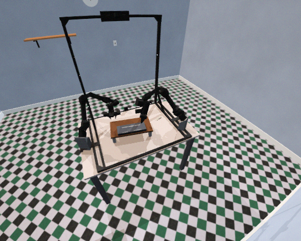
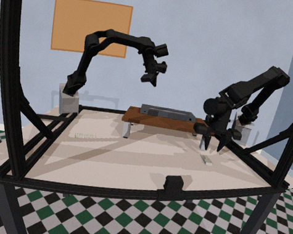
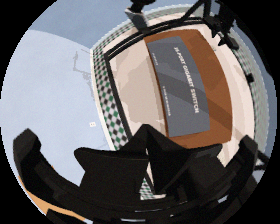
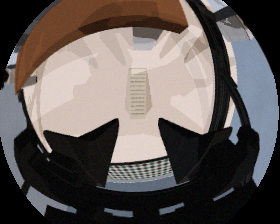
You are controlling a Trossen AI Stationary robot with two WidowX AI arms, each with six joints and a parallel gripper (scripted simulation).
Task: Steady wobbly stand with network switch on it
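The brown stand (image 1: 114, 130) (image 2: 164, 123) (image 3: 220, 95) (image 4: 60, 37) carries the grey network switch (image 1: 131, 128) (image 2: 165, 113) (image 3: 185, 92). Its front edge runs slightly down to the right in the exterior view; whether every leg touches the table I cannot tell. A pale ridged wedge (image 2: 207, 160) (image 4: 138, 95) lies flat by the near right leg. Another pale ridged piece, seemingly a wedge (image 2: 85, 136) (image 1: 159, 118), lies left of the stand. My left gripper (image 2: 154, 84) (image 3: 145, 127) is shut and empty above the switch. My right gripper (image 2: 212, 148) (image 4: 138, 121) is open, empty, above the near wedge.
The black frame rails (image 2: 109, 192) border the table (image 2: 112, 167), with uprights at both sides. A small black box (image 2: 173, 184) stands on the rail nearest the exterior camera. The right arm reaches close past the stand's right end.
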